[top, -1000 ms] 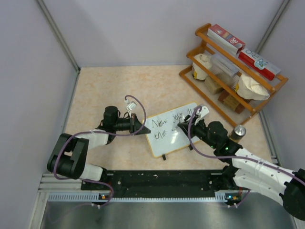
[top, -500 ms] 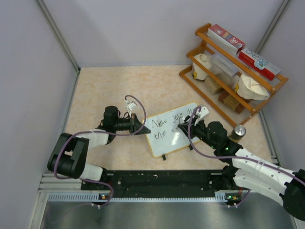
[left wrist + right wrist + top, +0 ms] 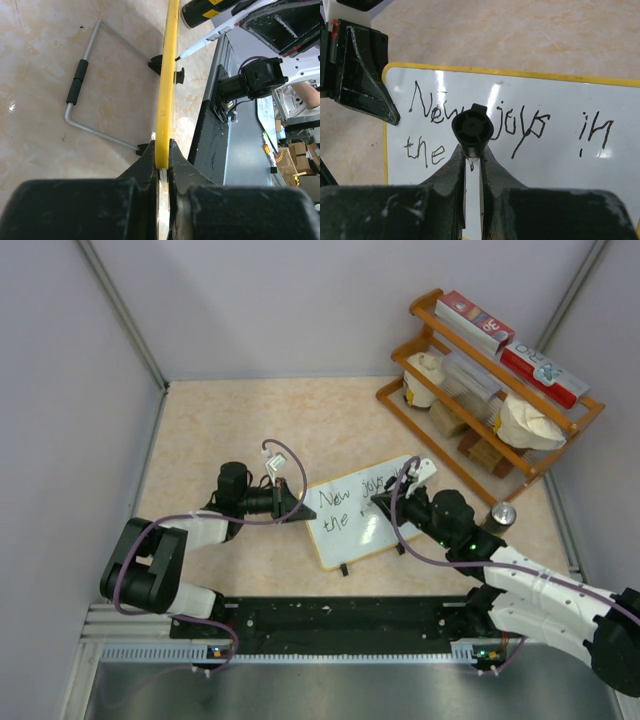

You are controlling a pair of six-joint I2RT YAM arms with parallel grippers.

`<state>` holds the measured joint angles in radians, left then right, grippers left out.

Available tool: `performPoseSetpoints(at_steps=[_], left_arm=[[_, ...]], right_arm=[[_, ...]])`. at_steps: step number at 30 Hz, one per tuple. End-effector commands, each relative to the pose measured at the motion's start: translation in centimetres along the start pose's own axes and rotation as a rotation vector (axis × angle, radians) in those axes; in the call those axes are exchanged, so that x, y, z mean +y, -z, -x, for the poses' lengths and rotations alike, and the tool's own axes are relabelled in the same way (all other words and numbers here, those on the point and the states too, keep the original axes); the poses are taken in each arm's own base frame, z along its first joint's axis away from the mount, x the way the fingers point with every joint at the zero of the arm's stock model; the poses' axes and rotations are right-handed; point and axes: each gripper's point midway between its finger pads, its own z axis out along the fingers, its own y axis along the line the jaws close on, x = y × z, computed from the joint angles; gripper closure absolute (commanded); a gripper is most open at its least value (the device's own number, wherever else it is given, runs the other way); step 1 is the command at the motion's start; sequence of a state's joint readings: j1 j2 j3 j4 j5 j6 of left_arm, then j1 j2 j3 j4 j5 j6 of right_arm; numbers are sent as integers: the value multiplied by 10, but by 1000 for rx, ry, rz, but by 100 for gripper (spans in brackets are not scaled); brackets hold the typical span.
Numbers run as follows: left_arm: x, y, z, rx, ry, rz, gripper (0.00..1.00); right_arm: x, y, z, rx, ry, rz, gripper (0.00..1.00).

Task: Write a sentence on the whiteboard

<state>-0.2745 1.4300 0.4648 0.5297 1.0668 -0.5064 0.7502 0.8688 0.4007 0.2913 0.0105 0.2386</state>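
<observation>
The whiteboard [image 3: 345, 525] stands tilted on the table, its frame yellow in the wrist views, with "New joys in" and "the" written in black. My left gripper [image 3: 297, 508] is shut on the board's left edge [image 3: 167, 75], one finger on each side of the frame. My right gripper [image 3: 383, 504] is shut on a marker [image 3: 472, 129] whose black rear end faces the wrist camera. The marker's white barrel [image 3: 210, 36] points its tip at the board face, right of "the" [image 3: 425, 150]. The tip itself is hidden behind the marker in the right wrist view.
A wooden two-tier rack [image 3: 490, 370] with boxes and bowls stands at the back right. A silver can [image 3: 500, 515] sits just right of my right arm. The board's wire stand [image 3: 80, 85] rests on the table behind it. Walls close in on both sides.
My right gripper with the marker has shifted slightly over the board. The left gripper and the board have not moved.
</observation>
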Motion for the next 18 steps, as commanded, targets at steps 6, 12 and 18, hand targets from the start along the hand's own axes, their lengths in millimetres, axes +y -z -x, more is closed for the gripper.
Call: performPoseSetpoints(at_steps=[6, 12, 18], left_arm=[[9, -3, 9, -23, -106, 22, 100], [10, -3, 8, -22, -104, 23, 100], [9, -3, 9, -22, -105, 21, 100]], right_arm=[[-4, -5, 37, -92, -4, -60, 100], [-6, -2, 23, -53, 0, -59, 100], [-5, 4, 10, -26, -13, -45, 100]])
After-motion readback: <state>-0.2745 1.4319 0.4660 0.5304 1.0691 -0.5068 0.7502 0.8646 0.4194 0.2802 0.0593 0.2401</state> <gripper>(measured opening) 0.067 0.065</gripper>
